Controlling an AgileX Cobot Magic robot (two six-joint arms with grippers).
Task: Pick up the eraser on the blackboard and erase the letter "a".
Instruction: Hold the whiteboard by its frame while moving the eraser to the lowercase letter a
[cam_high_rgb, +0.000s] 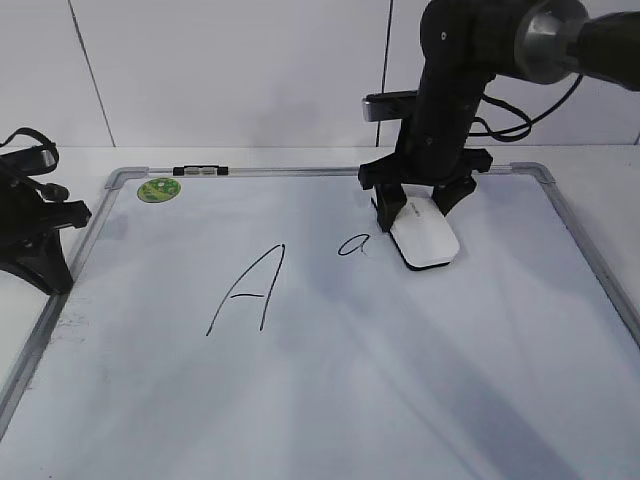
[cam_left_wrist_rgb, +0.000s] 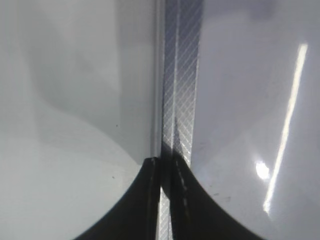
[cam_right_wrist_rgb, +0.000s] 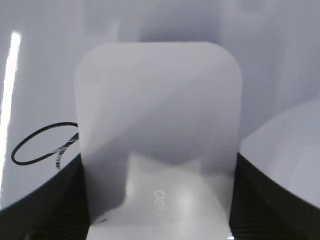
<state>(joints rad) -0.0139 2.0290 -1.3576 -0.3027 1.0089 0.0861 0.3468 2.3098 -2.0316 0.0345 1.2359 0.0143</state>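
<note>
The white eraser (cam_high_rgb: 427, 238) lies on the blackboard (cam_high_rgb: 330, 400), right of the small handwritten letter "a" (cam_high_rgb: 354, 244). My right gripper (cam_high_rgb: 420, 200) comes down from above and straddles the eraser's far end, its black fingers pressed against both long sides. The right wrist view shows the eraser (cam_right_wrist_rgb: 157, 125) filling the gap between the fingers (cam_right_wrist_rgb: 67, 200), with the "a" (cam_right_wrist_rgb: 42, 145) just left of it. My left gripper (cam_left_wrist_rgb: 165, 165) is shut with nothing in it and hovers over the board's grey frame strip (cam_left_wrist_rgb: 180, 75).
A large capital "A" (cam_high_rgb: 245, 290) is written left of the small letter. A round green sticker (cam_high_rgb: 158, 189) sits near the board's top left corner. The left arm (cam_high_rgb: 35, 225) stands at the board's left edge. A white wall rises behind.
</note>
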